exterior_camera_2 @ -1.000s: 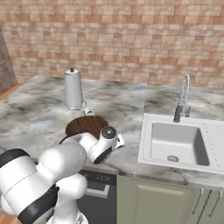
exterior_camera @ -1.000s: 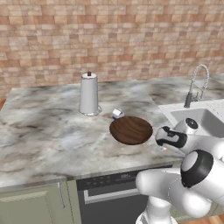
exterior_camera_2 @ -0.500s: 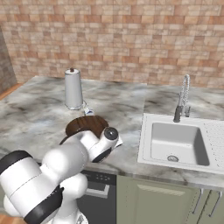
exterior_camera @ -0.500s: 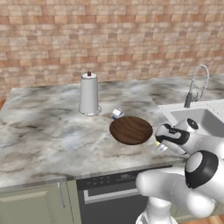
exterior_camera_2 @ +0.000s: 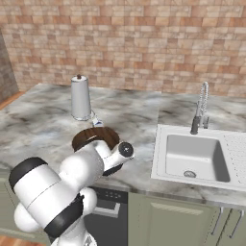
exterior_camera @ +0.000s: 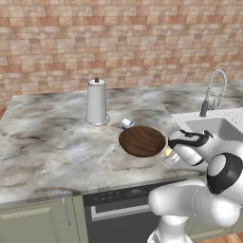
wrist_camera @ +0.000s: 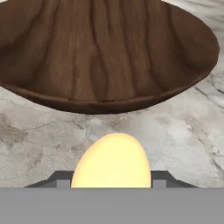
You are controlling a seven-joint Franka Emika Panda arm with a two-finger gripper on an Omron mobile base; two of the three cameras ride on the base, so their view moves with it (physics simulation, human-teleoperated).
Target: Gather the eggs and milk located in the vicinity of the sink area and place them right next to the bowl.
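Note:
The orange-yellow egg sits between my gripper's two dark fingertips, low over the marble counter just in front of the wooden bowl's rim. From the left base view, the gripper is at the bowl's right edge, shut on the egg. The small white and blue milk carton stands on the counter just behind the bowl, close to its rim. My arm hides part of the bowl in the right base view, where the milk shows beside it.
A tall white-grey paper towel roll with a dark knob stands behind and left of the bowl. The sink with its chrome spring faucet lies to the right. The counter's front edge runs close below the gripper.
My hand has shifted a little beside the bowl, still holding the egg. The bowl, milk and paper towel roll have not moved.

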